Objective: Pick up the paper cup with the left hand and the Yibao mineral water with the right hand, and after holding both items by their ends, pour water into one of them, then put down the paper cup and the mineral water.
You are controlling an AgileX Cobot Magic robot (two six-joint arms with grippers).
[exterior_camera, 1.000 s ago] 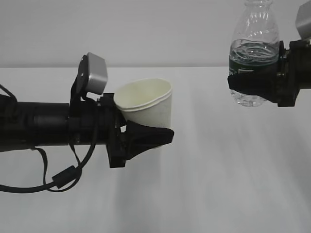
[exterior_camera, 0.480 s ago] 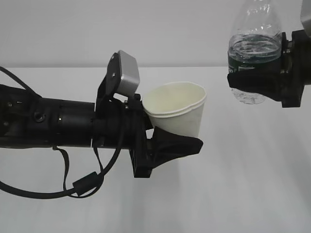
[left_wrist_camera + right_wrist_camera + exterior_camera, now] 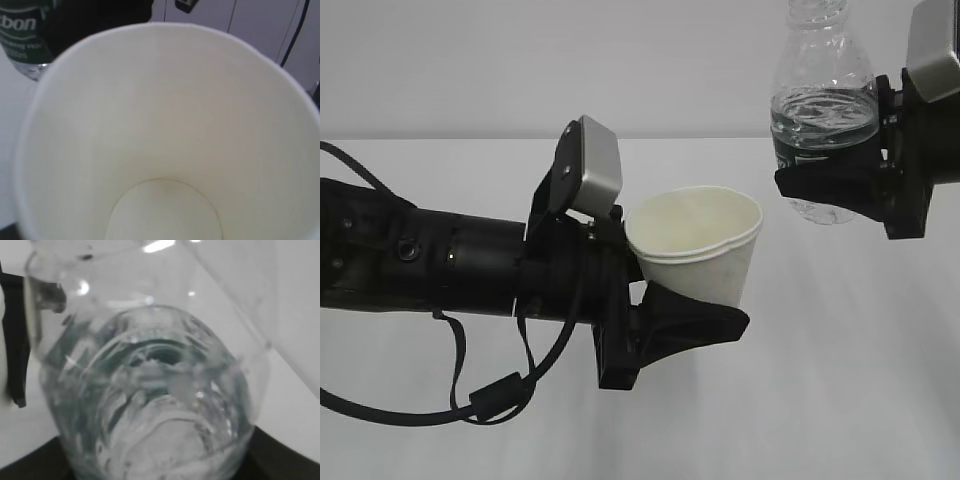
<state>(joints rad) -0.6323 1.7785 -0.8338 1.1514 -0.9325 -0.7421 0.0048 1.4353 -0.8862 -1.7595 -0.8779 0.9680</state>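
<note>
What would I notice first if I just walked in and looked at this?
Probably the white paper cup, held up in the air near the middle by the left end effector of a long black arm. Next, the water bottle at the upper right, upright and partly full, gripped by the right end effector a bit higher than the cup. The left wrist view shows the cup is empty inside.

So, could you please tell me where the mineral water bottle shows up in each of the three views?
Exterior view: Yibao mineral water bottle upper right, held above the table.
Left wrist view: its green label at top left, behind the paper cup.
Right wrist view: fills the picture.
Shared landmark: the cup, left of and below the bottle in the exterior view.
</note>
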